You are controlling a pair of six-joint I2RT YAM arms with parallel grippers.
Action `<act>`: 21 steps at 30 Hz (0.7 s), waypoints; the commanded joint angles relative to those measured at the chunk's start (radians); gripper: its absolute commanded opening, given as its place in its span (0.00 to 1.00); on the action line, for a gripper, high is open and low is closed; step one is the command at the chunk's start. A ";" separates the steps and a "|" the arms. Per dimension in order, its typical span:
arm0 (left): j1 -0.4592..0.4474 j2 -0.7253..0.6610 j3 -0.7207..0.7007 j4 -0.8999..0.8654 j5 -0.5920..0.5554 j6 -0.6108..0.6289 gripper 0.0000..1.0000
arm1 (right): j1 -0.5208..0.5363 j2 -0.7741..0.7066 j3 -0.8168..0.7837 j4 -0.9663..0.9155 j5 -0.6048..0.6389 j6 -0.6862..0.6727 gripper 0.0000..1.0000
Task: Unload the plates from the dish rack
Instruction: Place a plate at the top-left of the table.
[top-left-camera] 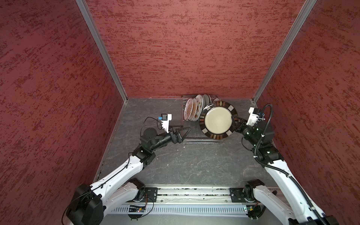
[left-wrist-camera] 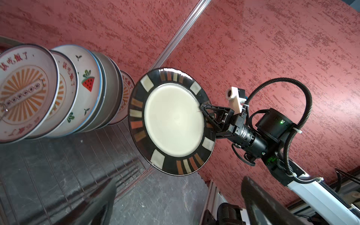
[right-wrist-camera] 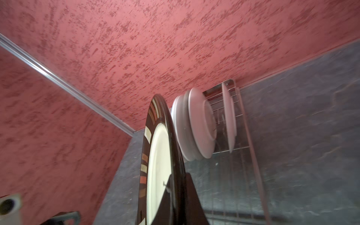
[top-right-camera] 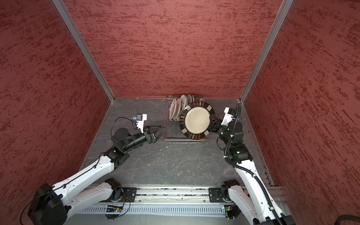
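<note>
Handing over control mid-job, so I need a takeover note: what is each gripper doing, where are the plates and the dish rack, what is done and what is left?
Right gripper: shut on the rim of the brown-rimmed plate, held up above the right side of the dish rack.
Left gripper: open, empty, at the rack's left front corner.
Rack: at the back of the table, at least five plates upright in its rear slots.
Done: one plate pulled from the row, not yet set down.
Left: set it on the table, then unload the rest.
</note>
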 commanded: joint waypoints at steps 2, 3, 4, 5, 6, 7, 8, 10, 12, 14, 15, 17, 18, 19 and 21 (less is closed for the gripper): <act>-0.019 0.046 -0.020 0.112 0.013 -0.088 1.00 | -0.007 -0.066 -0.062 0.403 -0.187 0.269 0.00; -0.037 0.043 -0.018 0.097 -0.013 -0.080 0.99 | -0.007 -0.078 -0.082 0.413 -0.188 0.284 0.00; -0.054 0.036 -0.015 0.082 -0.038 -0.077 0.99 | -0.008 -0.093 -0.095 0.414 -0.186 0.287 0.00; -0.075 0.030 -0.014 0.072 -0.074 -0.076 0.99 | -0.008 -0.113 -0.110 0.404 -0.179 0.284 0.00; -0.101 0.027 -0.012 0.067 -0.114 -0.074 1.00 | -0.007 -0.134 -0.122 0.389 -0.165 0.280 0.00; -0.121 0.030 -0.009 0.060 -0.147 -0.076 0.97 | -0.007 -0.152 -0.137 0.383 -0.154 0.283 0.00; -0.142 0.039 0.000 0.046 -0.176 -0.087 0.93 | -0.008 -0.172 -0.153 0.379 -0.145 0.285 0.00; -0.169 0.075 0.029 0.023 -0.180 -0.105 0.90 | -0.007 -0.202 -0.173 0.370 -0.145 0.287 0.00; -0.208 0.108 0.051 0.003 -0.219 -0.102 0.86 | -0.007 -0.231 -0.202 0.377 -0.161 0.287 0.00; -0.249 0.117 0.054 0.004 -0.278 -0.084 0.80 | -0.007 -0.251 -0.241 0.403 -0.168 0.299 0.00; -0.268 0.119 0.053 0.004 -0.302 -0.075 0.76 | -0.007 -0.258 -0.257 0.416 -0.167 0.303 0.00; -0.288 0.124 0.052 0.004 -0.330 -0.068 0.70 | -0.008 -0.255 -0.259 0.399 -0.168 0.289 0.00; -0.291 0.129 0.051 0.004 -0.338 -0.072 0.67 | -0.007 -0.250 -0.256 0.392 -0.179 0.282 0.00; -0.290 0.137 0.051 0.007 -0.342 -0.080 0.63 | -0.007 -0.246 -0.256 0.395 -0.199 0.282 0.00; -0.290 0.155 0.042 0.030 -0.340 -0.085 0.58 | -0.007 -0.241 -0.279 0.446 -0.232 0.301 0.00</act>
